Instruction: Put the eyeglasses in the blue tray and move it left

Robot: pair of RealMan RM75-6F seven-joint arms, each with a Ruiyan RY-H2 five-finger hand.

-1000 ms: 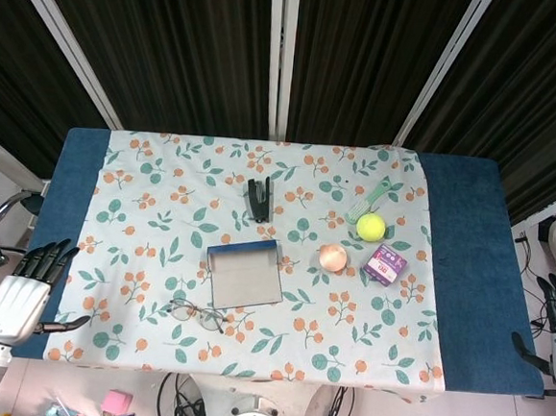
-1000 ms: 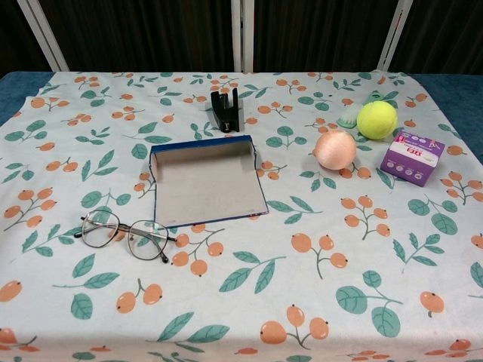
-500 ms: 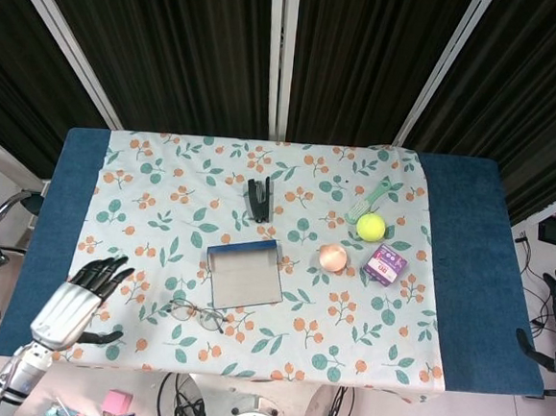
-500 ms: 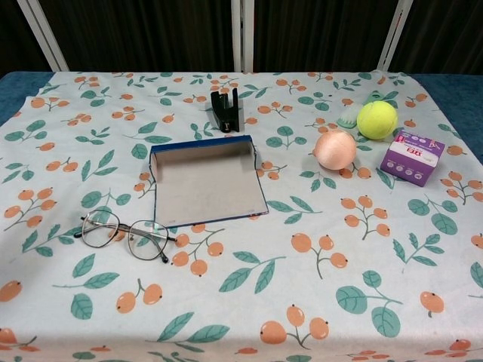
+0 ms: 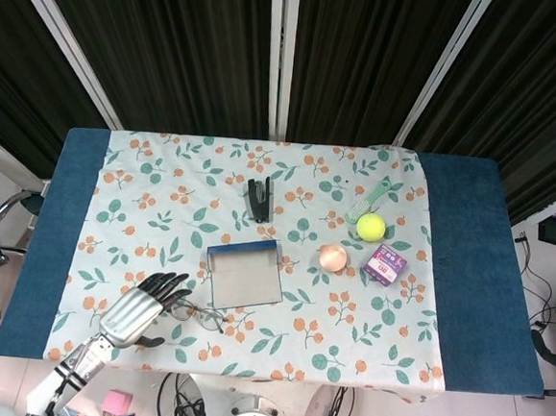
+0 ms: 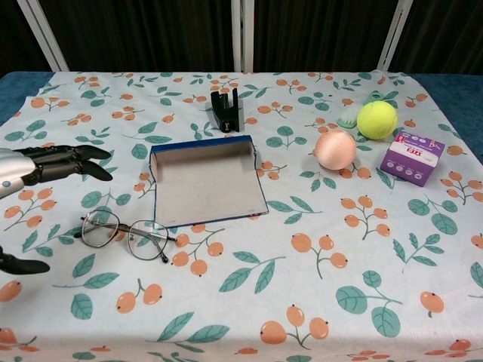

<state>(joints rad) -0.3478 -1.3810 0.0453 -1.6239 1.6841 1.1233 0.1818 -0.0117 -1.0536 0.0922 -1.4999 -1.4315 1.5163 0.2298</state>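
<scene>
Dark curtained backdrop; blue table (image 5: 468, 242) under a white cloth printed with oranges and leaves (image 5: 164, 189).

Item 1: eyeglasses (image 6: 124, 235), thin wire frame, temples folded, flat on the cloth near the front edge, left of centre, just off the front-left corner of the tray. Not yet touched.

Item 2: blue tray (image 6: 205, 181), shallow, square, pale floor, near the centre of the tabletop. Nothing in it.

Item 3: left hand (image 5: 138, 311), fingers spread and apart, holding nothing, hovering above the front-left area with fingertips close to the left lens in the head view.

Item 4: right hand. Only a dark sliver past the right edge of the table; fingers' set cannot be told.

Other stock: black stapler (image 6: 225, 110) behind the tray; peach ball (image 6: 335, 149), tennis ball (image 6: 376, 119), purple box (image 6: 412, 157) and green brush (image 6: 355, 111) toward the back-right.

Risks, judged: thin frame lying flush on soft cloth, so fingertips likely to skid it forward or bunch the fabric instead of lifting; pressure on a lens or temple could bend it; a sweep toward the tray could nudge the tray's front-left corner out of place; later slide leftward could drag the cloth and shift the stapler.
</scene>
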